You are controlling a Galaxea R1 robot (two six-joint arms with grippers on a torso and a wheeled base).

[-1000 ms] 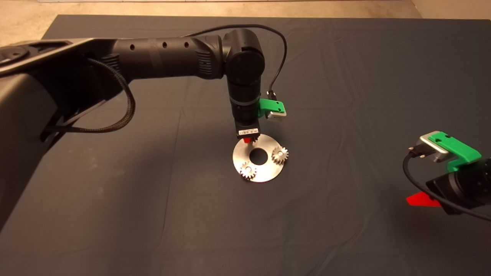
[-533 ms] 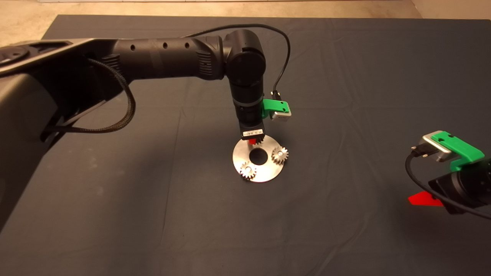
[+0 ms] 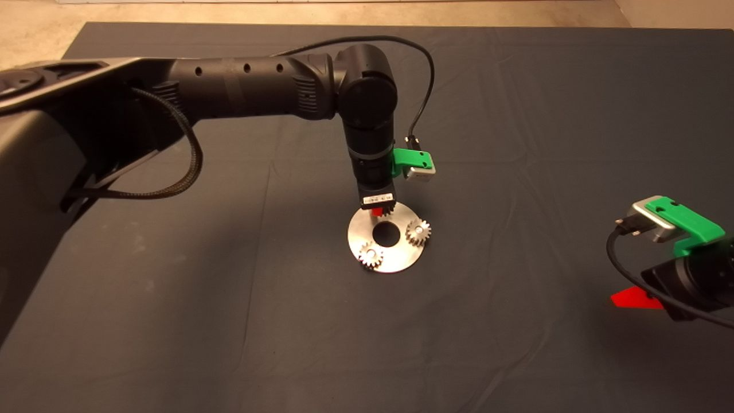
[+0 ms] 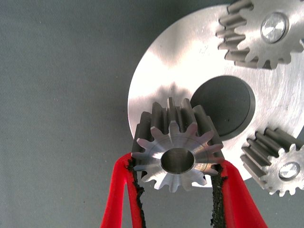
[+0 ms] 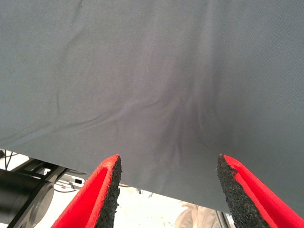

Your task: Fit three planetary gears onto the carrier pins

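A flat silver disc point(image 3: 395, 255) with a large centre hole lies mid-mat. Two planetary gears point(image 3: 418, 232) point(image 3: 371, 254) sit on carrier pins, whose shiny tops point(image 4: 274, 26) point(image 4: 289, 170) show in their centres. My left gripper point(image 3: 377, 211) hangs over the disc's far rim, shut on a third gear point(image 4: 176, 152) held between its pads above the disc point(image 4: 161, 61). The pin beneath it is hidden. My right gripper point(image 5: 166, 187) waits open at the mat's right edge, its red finger point(image 3: 631, 299) showing in the head view.
The dark mat point(image 3: 516, 143) stretches around the disc with bare cloth on every side. The left arm point(image 3: 258, 86) and its cable reach across the far left. Floor shows beyond the mat's far edge point(image 3: 344, 11).
The left gripper shifted slightly right over the disc's far rim with the gear, then held still. The right gripper barely moved.
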